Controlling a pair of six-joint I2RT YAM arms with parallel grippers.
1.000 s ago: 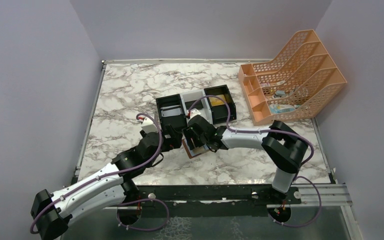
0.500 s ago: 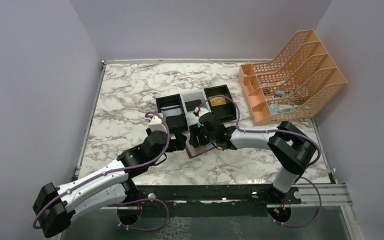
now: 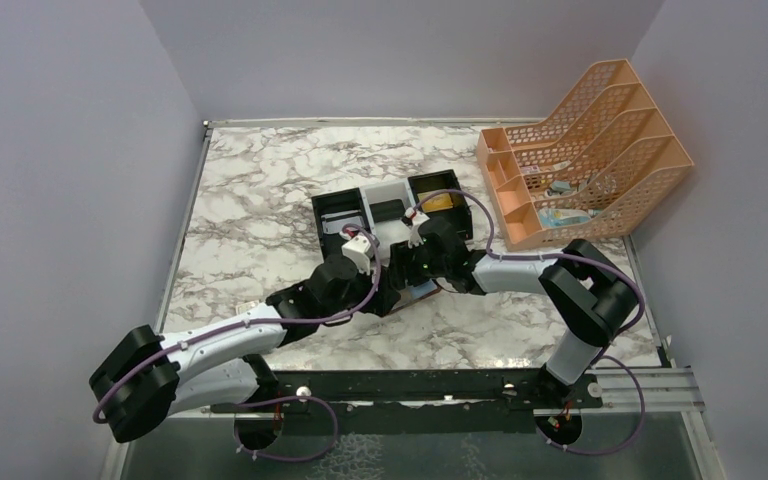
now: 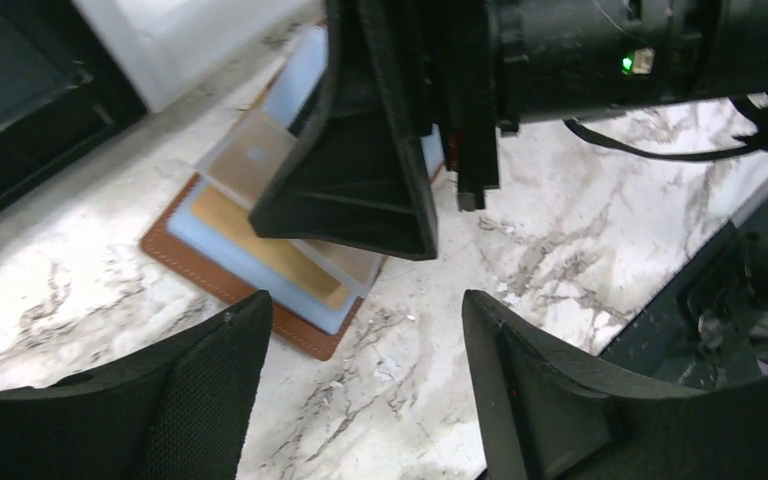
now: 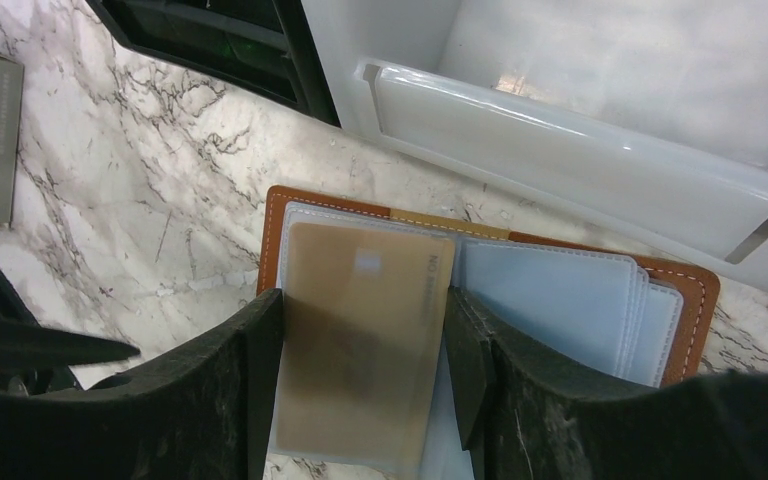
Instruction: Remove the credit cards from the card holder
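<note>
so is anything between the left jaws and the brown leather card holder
Yes: the right gripper hangs over the open brown leather card holder, its jaws straddling a gold plastic card. In the left wrist view one black jaw covers the holder's middle, just ahead of the open left gripper; only the near corner shows clear.

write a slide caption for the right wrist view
Right gripper straddling a sleeved gold card in the open brown card holder, beside a white tray

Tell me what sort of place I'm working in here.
Likely a robot test cell staged as a desk: a marble-patterned table boxed in by plain lilac walls, with an orange file rack and a three-compartment tray on it.
</note>
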